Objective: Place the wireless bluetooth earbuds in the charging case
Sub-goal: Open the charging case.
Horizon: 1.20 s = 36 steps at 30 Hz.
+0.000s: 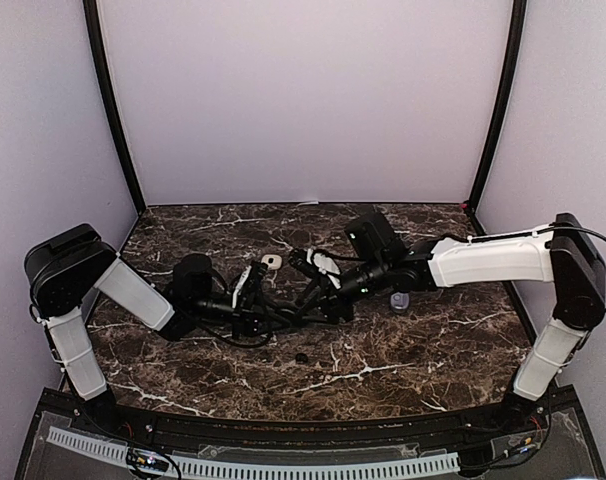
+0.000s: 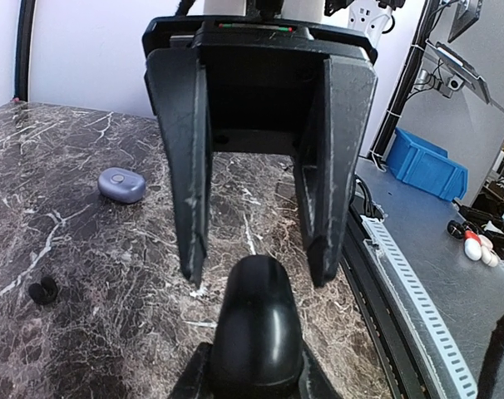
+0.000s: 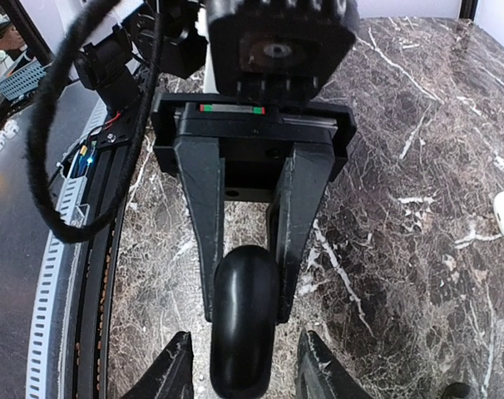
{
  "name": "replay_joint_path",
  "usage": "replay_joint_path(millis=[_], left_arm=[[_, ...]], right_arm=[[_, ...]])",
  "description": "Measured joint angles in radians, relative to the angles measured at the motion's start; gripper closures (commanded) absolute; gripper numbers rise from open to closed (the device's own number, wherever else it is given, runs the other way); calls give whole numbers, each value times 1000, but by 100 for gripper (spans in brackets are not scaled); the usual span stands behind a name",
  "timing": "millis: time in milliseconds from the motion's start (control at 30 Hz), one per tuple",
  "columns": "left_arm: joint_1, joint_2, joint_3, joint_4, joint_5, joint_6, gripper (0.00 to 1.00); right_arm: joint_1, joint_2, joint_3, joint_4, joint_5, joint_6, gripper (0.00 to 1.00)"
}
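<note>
My left gripper (image 3: 244,320) is clamped on the flanks of a black oval charging case (image 2: 256,332). The case's long axis runs out along the fingers, so its rounded end points straight at the right gripper (image 2: 256,276). That gripper's fingers stand apart, one on each side of the end, with a gap showing on both sides, and it holds nothing.

The case looks closed to me; I can make out no raised lid. A dark earbud (image 2: 42,291) lies on the marble table (image 1: 433,350), well apart from the case, on its side away from the table's near rail. A lavender case (image 2: 121,184) sits farther out on that same side.

I judge the bud is the right gripper's to fetch, since the left is occupied, and that the case needs opening first.
</note>
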Motion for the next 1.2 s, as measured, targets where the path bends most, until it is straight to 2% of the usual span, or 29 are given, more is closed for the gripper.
replay_joint_path(millis=[167,400,1200], left_arm=[[-2,0,0,-10,0,3,100],[-2,0,1,-11,-7,6,100],[-2,0,1,-33,-26,33,100]], right_arm=[[6,25,19,-34,19,-8,60],[9,34,50,-63,44,-16,69],[-20,32,51,-63,34,40,71]])
